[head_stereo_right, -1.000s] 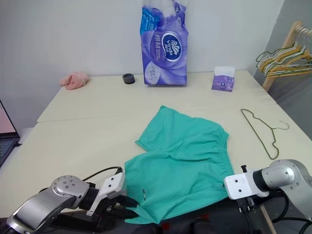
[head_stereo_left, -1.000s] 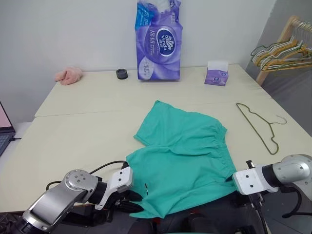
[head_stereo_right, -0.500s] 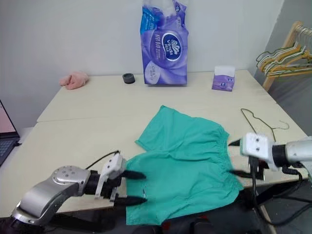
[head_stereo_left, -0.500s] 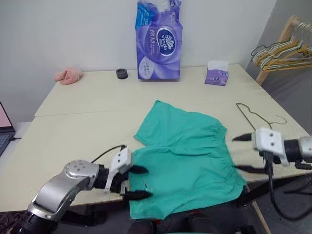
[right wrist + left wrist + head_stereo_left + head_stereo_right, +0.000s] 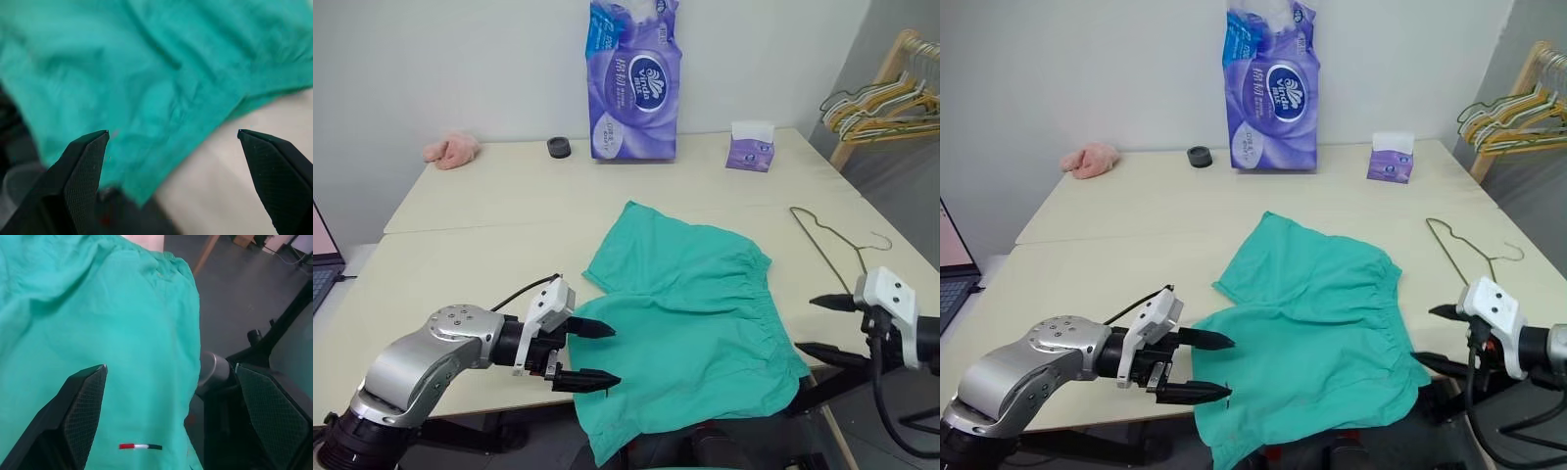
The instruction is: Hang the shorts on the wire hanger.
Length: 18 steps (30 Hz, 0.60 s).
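Note:
The teal-green shorts (image 5: 690, 313) lie flat near the table's front edge, one leg hanging over it. A thin wire hanger (image 5: 832, 253) rests flat on the table to their right. My left gripper (image 5: 597, 355) is open at the shorts' left leg hem, its fingers pointing right just above the cloth. My right gripper (image 5: 818, 328) is open beside the waistband end on the right, fingers pointing left, holding nothing. The left wrist view looks onto the cloth with a small striped tag (image 5: 140, 446); the right wrist view looks onto the shorts' edge (image 5: 161, 98) over the table.
A purple tissue pack (image 5: 632, 80), a small purple box (image 5: 750, 147), a black ring (image 5: 558, 148) and a pink cloth lump (image 5: 450, 151) stand along the table's back. A rack with coloured hangers (image 5: 881, 103) is at the right. A laptop edge (image 5: 321, 257) shows left.
Both grippers have risen from just above the table's front edge and opened wide. The left one now sits at the shorts' leg, the right one swung out beside the waistband.

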Each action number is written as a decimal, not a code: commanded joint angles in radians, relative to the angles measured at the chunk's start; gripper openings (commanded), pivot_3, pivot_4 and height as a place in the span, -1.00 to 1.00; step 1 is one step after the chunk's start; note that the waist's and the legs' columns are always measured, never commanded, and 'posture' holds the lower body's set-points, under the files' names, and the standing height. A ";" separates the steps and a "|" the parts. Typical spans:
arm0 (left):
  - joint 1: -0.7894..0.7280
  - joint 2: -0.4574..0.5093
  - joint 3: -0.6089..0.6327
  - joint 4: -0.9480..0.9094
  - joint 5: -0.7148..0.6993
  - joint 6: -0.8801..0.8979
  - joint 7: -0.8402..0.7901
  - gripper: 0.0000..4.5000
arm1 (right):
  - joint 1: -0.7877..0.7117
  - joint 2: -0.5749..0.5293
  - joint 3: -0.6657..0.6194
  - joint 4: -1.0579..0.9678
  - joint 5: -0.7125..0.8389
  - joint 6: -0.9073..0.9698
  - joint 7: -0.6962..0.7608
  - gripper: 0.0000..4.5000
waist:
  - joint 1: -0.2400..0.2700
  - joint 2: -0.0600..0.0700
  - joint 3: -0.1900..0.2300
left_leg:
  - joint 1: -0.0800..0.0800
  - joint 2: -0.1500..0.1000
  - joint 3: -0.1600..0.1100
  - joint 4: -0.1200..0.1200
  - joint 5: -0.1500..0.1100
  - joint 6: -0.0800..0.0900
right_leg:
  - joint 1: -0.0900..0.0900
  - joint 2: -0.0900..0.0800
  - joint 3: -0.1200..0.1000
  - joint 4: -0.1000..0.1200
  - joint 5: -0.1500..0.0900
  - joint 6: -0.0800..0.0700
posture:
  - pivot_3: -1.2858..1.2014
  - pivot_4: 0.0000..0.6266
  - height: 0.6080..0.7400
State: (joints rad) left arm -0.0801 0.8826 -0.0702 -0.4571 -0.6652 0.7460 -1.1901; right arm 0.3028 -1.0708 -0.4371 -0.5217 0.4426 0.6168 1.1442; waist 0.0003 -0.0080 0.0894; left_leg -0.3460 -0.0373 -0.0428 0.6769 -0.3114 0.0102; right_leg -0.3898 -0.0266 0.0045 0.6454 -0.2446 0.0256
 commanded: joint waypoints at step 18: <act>-0.273 -0.361 -0.159 0.054 0.251 -0.253 0.284 0.98 | -0.476 0.323 0.090 0.518 -0.225 0.160 -0.729 1.00 | -0.007 0.001 0.000 | 0.000 -0.001 0.009 0.001 0.000 0.000 | -0.003 0.002 0.010 0.000 0.006 -0.002 | -0.03 -0.87 1.00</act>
State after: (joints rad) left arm -0.3192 0.5338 -0.2237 -0.3880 -0.4186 0.5118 -0.9057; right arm -0.1392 -0.7435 -0.3365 -0.0466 0.2492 0.7943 0.4579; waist -0.0068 -0.0073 0.0889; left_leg -0.3462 -0.0379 -0.0333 0.6776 -0.3113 0.0102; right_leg -0.3927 -0.0242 0.0152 0.6458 -0.2384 0.0242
